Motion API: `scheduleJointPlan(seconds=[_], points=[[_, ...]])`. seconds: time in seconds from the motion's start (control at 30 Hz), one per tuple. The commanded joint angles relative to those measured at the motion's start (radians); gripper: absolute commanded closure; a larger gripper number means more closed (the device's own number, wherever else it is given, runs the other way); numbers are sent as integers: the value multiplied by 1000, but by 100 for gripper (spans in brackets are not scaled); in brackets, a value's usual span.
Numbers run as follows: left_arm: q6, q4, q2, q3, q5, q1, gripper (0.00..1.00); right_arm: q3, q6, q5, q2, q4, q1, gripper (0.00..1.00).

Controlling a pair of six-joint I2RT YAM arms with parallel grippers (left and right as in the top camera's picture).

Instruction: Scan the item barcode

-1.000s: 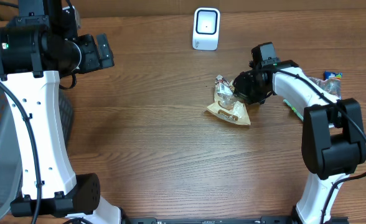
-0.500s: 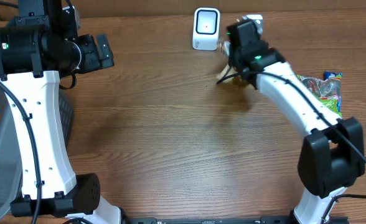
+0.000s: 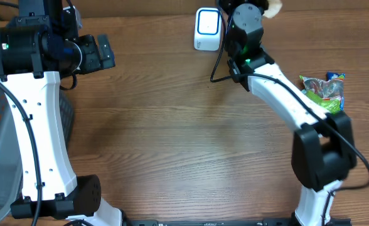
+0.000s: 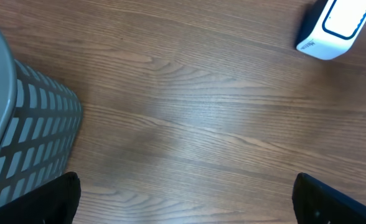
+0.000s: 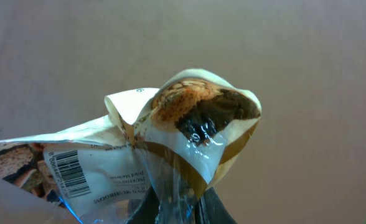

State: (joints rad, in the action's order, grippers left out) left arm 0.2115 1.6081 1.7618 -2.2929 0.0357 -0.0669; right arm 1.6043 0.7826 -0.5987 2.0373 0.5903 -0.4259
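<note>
Table: brown wood. Only the overhead view shows both arms over it at once.
Right arm: stretched to the far edge, just right of the scanner. This looks like the presenting step, with the item raised off the table.
Basket: grey mesh at the left, seen close up only in the left wrist view.
Left gripper: jaws spread wide and empty, hovering well apart from the work.
Scanner: white, with its window showing to the overhead camera.
Snack packet: pinched at its lower edge by the right gripper, whose jaws are nearly closed on the film. In the overhead view it is only a pale scrap at the top edge.
Barcode: legible only in the right wrist view, facing that camera. The next move probably calls for turning this face toward the scanner's window and holding it in front.
</note>
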Motion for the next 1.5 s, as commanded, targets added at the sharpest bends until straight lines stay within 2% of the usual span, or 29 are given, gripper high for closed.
scheduleJointPlan(seconds=[0.0, 0.1, 0.27, 0.73, 1.17, 1.37, 1.47], points=[[17, 0, -16, 0, 9, 4, 0, 10, 286, 135, 124, 55, 14, 95], [17, 0, -16, 0, 9, 4, 0, 10, 355, 153, 204, 138, 29, 95], [17, 0, -16, 0, 9, 4, 0, 10, 379, 194, 298, 260, 47, 94], [17, 0, -16, 0, 9, 4, 0, 10, 379, 370, 311, 240, 32, 94], [17, 0, -16, 0, 9, 4, 0, 10, 378, 402, 312, 161, 28, 94], [17, 0, -16, 0, 9, 4, 0, 10, 435, 398, 312, 181, 26, 95], [17, 0, -16, 0, 9, 4, 0, 10, 457, 364, 312, 276, 11, 96]])
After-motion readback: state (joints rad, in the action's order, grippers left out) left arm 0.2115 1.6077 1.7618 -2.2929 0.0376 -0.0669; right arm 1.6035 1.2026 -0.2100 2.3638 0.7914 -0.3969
